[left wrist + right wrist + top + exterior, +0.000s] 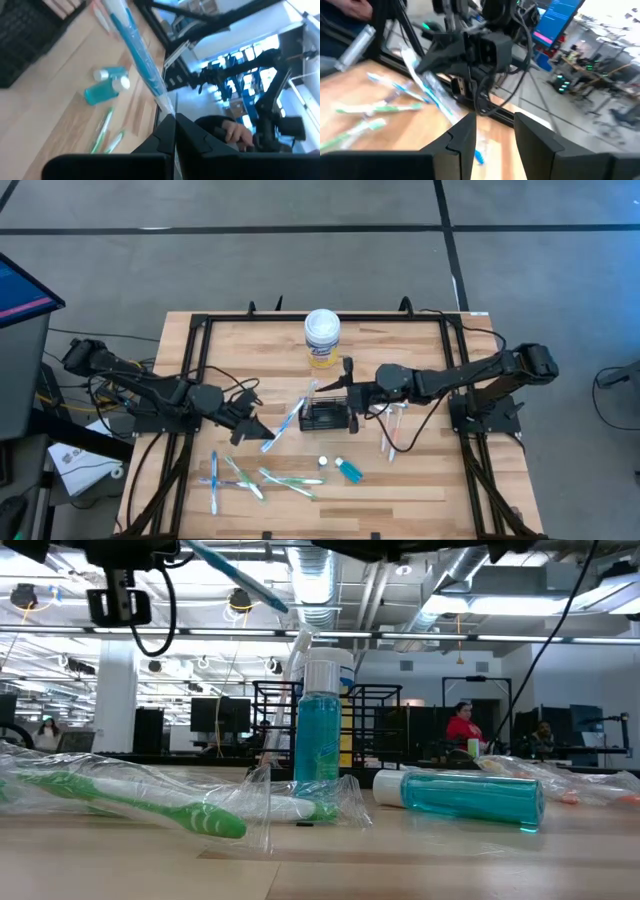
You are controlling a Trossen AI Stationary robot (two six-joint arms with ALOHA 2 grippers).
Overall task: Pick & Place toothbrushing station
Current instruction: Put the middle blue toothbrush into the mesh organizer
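Toothbrushing station (325, 418) sits between both pincers, mid-table.

Left arm is reaching in high from the table's left, its gripper (258, 432) clamped tight. Right arm is extending inward, its gripper (345, 395) standing parted.

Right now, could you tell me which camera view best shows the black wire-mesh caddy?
The high view: the black wire-mesh caddy sits mid-table in full outline. The left wrist view catches only a corner; the low view shows it indistinctly behind a bottle; the right wrist view misses it.
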